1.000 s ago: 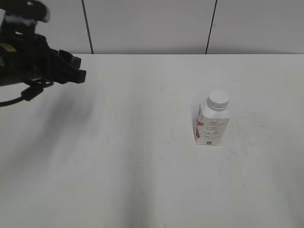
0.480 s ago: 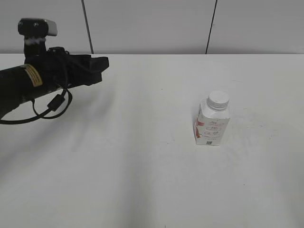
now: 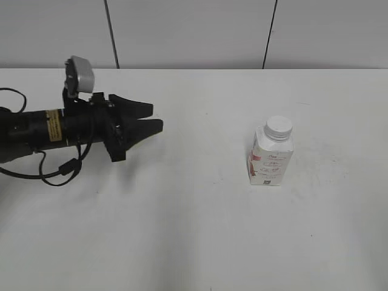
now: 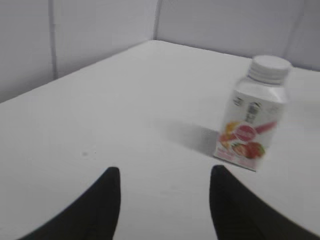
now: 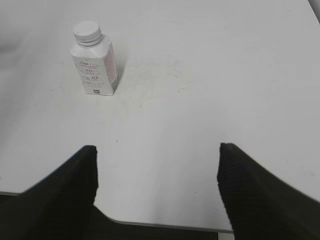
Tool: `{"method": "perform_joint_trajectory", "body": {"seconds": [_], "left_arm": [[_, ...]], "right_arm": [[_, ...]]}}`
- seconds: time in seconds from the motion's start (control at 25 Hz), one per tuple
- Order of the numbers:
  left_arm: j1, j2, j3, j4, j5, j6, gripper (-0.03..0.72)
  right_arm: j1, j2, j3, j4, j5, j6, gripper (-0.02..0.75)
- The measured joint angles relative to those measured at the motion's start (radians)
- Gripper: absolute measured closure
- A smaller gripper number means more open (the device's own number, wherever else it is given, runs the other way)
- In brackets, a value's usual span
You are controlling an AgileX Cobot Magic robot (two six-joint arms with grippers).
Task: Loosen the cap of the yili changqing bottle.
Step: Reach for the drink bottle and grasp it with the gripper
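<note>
The yili changqing bottle (image 3: 271, 159) stands upright on the white table, right of centre, with pink-red side markings. Its white ribbed cap (image 3: 279, 127) sits on the neck. My left gripper (image 3: 154, 116) is open and empty, low over the table, pointing right at the bottle from well to its left. In the left wrist view the bottle (image 4: 252, 122) and cap (image 4: 270, 67) are ahead and to the right of the open jaws (image 4: 165, 172). My right gripper (image 5: 156, 147) is open and empty near the table's front edge, with the bottle (image 5: 94, 62) far off at upper left. The right gripper is outside the exterior view.
The white table (image 3: 200, 230) runs back to a grey panelled wall (image 3: 194, 30). In the right wrist view the table's near edge (image 5: 165, 225) lies just under the jaws.
My left arm has swung in from the far left and lowered toward the table, jaws now pointing at the bottle. The bottle has not moved.
</note>
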Motion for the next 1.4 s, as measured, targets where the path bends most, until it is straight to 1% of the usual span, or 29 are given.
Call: {"method": "perform_joint_trajectory", "body": {"seconds": [0.12, 0.32, 0.56, 0.72, 0.88, 1.0, 1.12, 1.4], "left_arm": [[-0.040, 0.033, -0.065, 0.062, -0.001, 0.002, 0.321], [-0.119, 0.053, -0.117, 0.084, 0.014, 0.004, 0.305], [-0.200, 0.118, -0.172, 0.088, 0.024, 0.005, 0.228], [-0.238, 0.167, -0.227, 0.087, 0.025, 0.005, 0.154], [-0.271, 0.201, -0.266, 0.056, 0.023, 0.005, 0.109], [-0.296, 0.222, -0.285, 0.006, 0.036, 0.005, 0.105], [-0.320, 0.247, -0.321, -0.012, 0.041, 0.005, 0.105], [-0.358, 0.297, -0.408, -0.020, 0.081, 0.005, 0.101]], "right_arm": [[0.000, 0.000, 0.000, 0.022, -0.003, 0.006, 0.151], [0.000, 0.097, -0.008, 0.048, -0.020, 0.011, 0.151], [0.000, 0.321, -0.065, 0.049, -0.076, -0.006, 0.151], [0.000, 0.463, -0.115, 0.051, -0.098, -0.055, 0.151], [0.000, 0.628, -0.162, 0.064, -0.106, -0.073, 0.151], [0.000, 0.750, -0.216, 0.108, -0.106, -0.119, 0.151], [0.000, 0.899, -0.279, 0.162, -0.102, -0.198, 0.151], [0.000, 1.111, -0.424, 0.179, -0.091, -0.259, 0.151]]}}
